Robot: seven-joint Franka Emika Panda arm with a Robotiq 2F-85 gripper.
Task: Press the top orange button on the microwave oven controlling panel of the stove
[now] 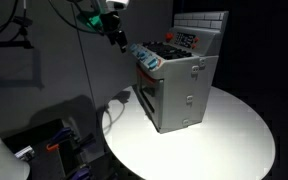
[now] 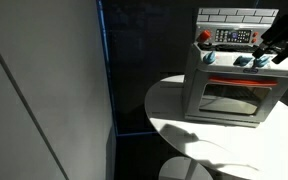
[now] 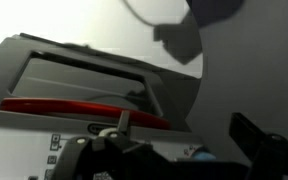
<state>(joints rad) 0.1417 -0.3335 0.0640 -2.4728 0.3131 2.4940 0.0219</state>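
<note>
I see the grey boxy toy stove point(image 1: 179, 88) standing on the round white table point(image 1: 239, 135). Its small dark controlling panel point(image 2: 234, 36), marked in red-orange and white, sits in the pale tiled back wall point(image 2: 229, 15) above the cooktop. My black gripper point(image 1: 117, 38) hangs in the air near the stove's front edge, apart from the panel, and in the blurred wrist view its two dark fingers point(image 3: 262, 148) stand apart over the grey stove body.
</note>
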